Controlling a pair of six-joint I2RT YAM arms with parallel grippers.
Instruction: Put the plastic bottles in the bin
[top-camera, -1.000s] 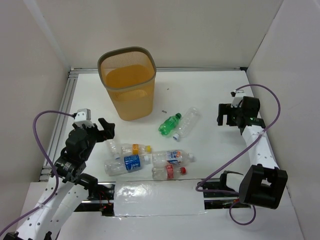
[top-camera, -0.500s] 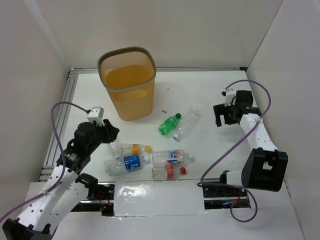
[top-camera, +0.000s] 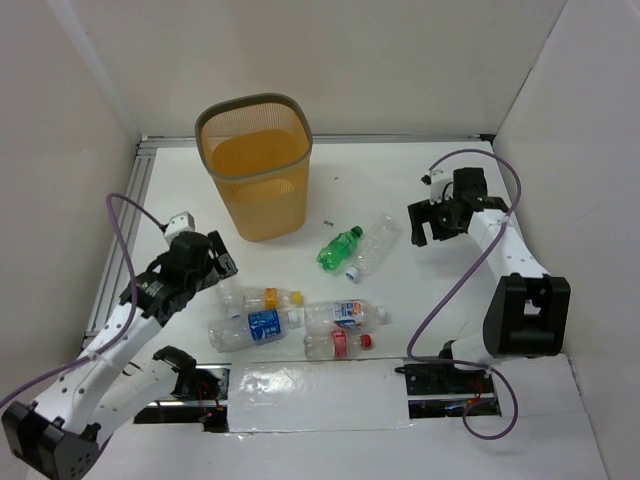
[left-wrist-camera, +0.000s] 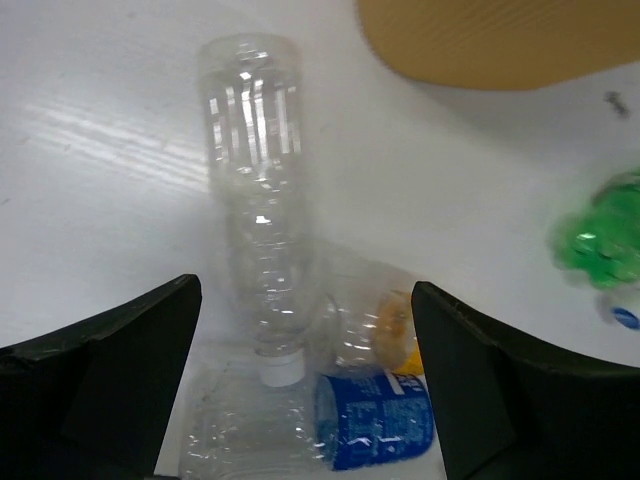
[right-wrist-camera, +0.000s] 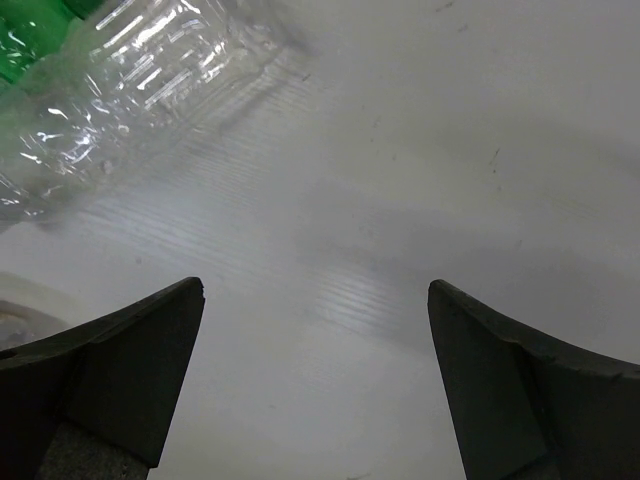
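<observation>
The plastic bottles all lie on their sides on the white table (top-camera: 440, 180), none of them showing inside the bin (top-camera: 262, 205), which stands upright at the far left with its mouth open to the ceiling. Most sit in a loose cluster in front of it: a bare clear bottle (top-camera: 228, 293) at the left end, a yellow-labelled bottle (top-camera: 270, 297) touching it, a blue-labelled bottle (top-camera: 250, 327) just nearer the arms, and a red-labelled bottle (top-camera: 335, 344) off to the right. Set apart, closer to the bin, a green bottle (top-camera: 340, 247) rests against another clear bottle (top-camera: 372, 245).

The left gripper (top-camera: 213, 264) hangs just beside the cluster's left end with its fingers spread wide. From its wrist camera the bare clear bottle (left-wrist-camera: 255, 200) runs lengthwise between them, so I'd judge that 1 is being lined up, with the fingers set to close across its body.

The right gripper (top-camera: 428, 225) is also spread and holding nothing. Its camera shows bare table between the fingers, with the clear bottle (right-wrist-camera: 150, 60) at the upper left, so it looks short of its target.

The left arm is bent at the elbow, wrist tipped down. The right arm stretches up the right side, wrist turned inward toward the 2 bottles.
</observation>
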